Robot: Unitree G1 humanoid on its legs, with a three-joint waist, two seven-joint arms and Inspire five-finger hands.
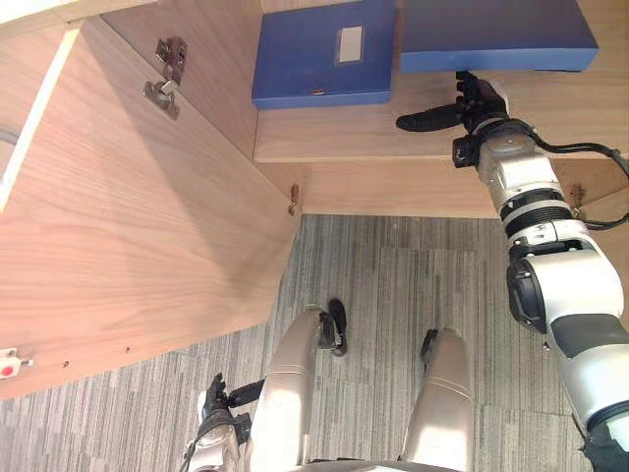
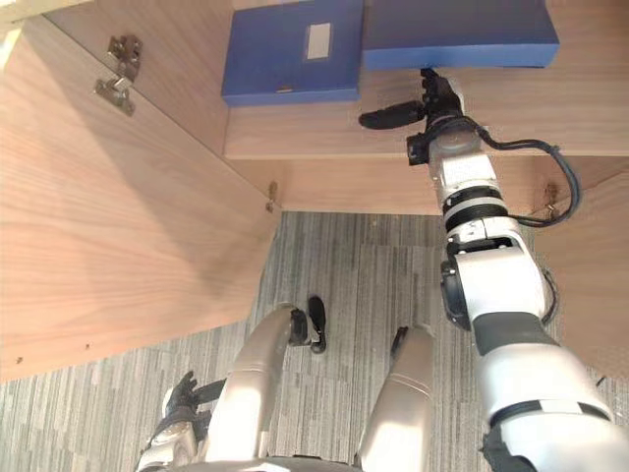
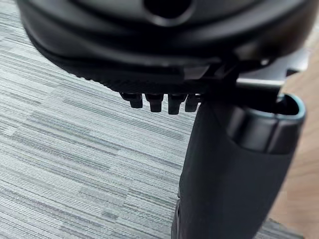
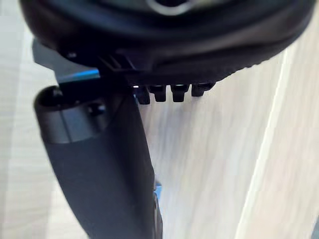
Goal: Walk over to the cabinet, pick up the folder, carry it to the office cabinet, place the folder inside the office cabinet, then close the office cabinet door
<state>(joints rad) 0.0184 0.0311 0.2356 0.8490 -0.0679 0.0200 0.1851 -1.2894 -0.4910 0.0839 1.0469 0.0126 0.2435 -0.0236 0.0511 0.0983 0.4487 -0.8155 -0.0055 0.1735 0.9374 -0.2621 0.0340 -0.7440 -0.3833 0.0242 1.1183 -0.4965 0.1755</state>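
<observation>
Folder [image 1: 496,34] lies on the cabinet shelf [image 1: 393,138], far end cut off. Your right hand [image 1: 479,103] meets its near edge, fingertips hidden there, so you can't tell its grip. Left hand [image 1: 214,405] hangs low, fingers relaxed.

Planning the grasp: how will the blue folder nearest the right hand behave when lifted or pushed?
The blue folder looks boxy with thick edges, so it is probably stiff rather than floppy. Its near edge is raised off the wooden surface, so it may slide or tip, not roll. Its smooth cover may be slippery to grip.
</observation>
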